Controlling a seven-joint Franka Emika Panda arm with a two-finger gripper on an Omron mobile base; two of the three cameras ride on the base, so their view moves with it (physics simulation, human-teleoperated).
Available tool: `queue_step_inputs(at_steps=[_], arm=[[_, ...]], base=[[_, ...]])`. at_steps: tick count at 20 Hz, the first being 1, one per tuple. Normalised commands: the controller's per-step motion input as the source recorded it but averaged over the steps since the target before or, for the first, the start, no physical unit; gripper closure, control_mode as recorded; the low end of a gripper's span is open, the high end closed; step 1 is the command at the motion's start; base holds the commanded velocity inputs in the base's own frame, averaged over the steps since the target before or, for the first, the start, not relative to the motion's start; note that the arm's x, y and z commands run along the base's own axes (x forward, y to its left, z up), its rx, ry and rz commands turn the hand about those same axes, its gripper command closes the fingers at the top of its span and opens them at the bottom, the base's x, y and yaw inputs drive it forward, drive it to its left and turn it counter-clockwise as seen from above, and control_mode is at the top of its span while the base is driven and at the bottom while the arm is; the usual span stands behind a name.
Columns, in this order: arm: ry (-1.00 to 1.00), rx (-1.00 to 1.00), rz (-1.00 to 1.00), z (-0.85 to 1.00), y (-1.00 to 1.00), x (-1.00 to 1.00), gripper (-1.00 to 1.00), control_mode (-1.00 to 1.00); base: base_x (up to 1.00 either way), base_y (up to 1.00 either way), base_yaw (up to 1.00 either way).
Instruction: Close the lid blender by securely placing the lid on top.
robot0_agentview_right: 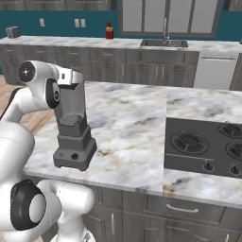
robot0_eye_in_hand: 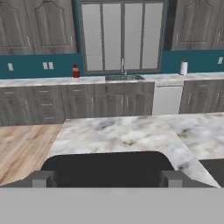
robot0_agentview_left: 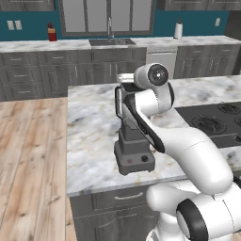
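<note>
Marble worktop (robot0_agentview_right: 132, 118) carries the blender (robot0_agentview_right: 73, 134) near its front edge. My tool (robot0_eye_in_hand: 107, 178) sits right above its jar, fingers (robot0_eye_in_hand: 43, 178) spread, clasping the black lid (robot0_eye_in_hand: 107, 168), I judge.

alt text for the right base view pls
A dark grey blender stands on a marble island counter, with the white robot arm bent over its top from the left. A black stovetop sits to the right, cabinets and a sink behind.
</note>
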Motion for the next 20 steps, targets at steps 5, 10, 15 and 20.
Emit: queue_step_inputs(at_steps=[5, 10, 15, 20], arm=[[0.23, 0.00, 0.00, -0.09, 0.00, 0.00, -1.00, -1.00], [0.04, 0.00, 0.00, -0.01, 0.00, -0.02, -1.00, -1.00], [0.00, 0.00, 0.00, 0.00, -0.02, -0.07, -1.00, -1.00], [-0.04, 0.00, 0.00, 0.09, -0.05, -0.34, -1.00, -1.00]], base=[[0.00, 0.00, 0.00], [0.00, 0.00, 0.00], [0.00, 0.00, 0.00], [0.00, 0.00, 0.00]])
